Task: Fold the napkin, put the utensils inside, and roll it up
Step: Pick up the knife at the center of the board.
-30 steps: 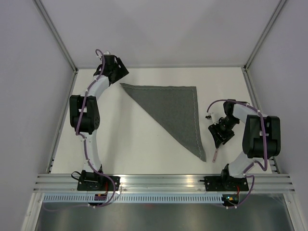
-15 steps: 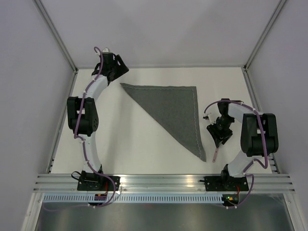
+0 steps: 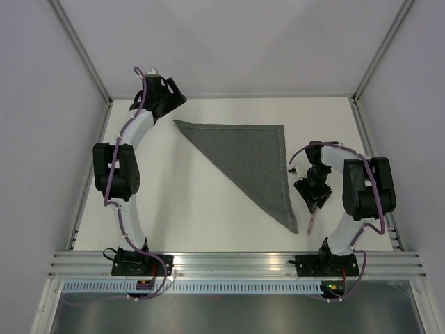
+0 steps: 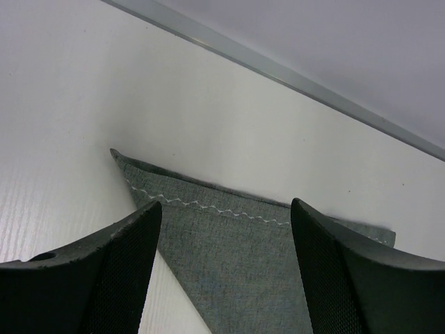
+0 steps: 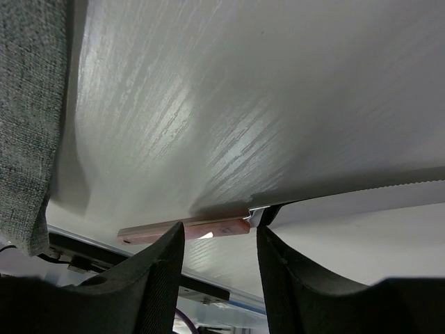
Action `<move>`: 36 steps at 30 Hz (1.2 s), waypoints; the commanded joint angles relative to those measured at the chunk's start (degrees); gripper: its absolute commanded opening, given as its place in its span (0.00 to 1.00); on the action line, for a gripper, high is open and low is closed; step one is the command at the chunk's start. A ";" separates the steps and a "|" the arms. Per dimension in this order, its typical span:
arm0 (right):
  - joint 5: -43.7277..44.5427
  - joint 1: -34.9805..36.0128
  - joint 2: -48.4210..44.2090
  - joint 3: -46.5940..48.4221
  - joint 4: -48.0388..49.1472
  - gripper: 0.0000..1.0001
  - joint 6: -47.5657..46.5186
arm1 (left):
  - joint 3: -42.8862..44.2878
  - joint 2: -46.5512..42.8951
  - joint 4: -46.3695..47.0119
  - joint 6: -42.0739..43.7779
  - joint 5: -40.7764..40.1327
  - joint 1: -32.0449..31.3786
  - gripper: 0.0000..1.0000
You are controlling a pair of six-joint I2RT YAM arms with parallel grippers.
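Dark grey fabric napkin point(image 3: 250, 156) lies folded into a triangle on the white desk point(image 3: 195, 209). I see my left hand point(image 3: 169, 103) spread wide and empty at its 10 o'clock corner. My right hand point(image 3: 314, 200), fingers parted and gripping nothing, hangs over the slim silvery pink-handled knife point(image 3: 311, 223) at 4 o'clock.

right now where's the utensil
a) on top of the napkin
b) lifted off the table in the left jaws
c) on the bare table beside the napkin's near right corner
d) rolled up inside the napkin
c: the utensil lies flat on the table, just right of the near corner of the napkin and apart from the cloth, which is folded into a flat triangle and not rolled.
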 commanded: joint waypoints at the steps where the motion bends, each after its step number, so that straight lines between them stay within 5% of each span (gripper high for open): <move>1: 0.03 1.04 4.96 -1.66 13.65 0.52 2.76 | -0.65 -3.45 2.53 2.19 1.41 0.35 0.79; 36: 6.09 1.74 11.64 9.05 23.41 0.28 9.79 | -5.40 -8.73 6.14 2.01 4.58 0.27 0.79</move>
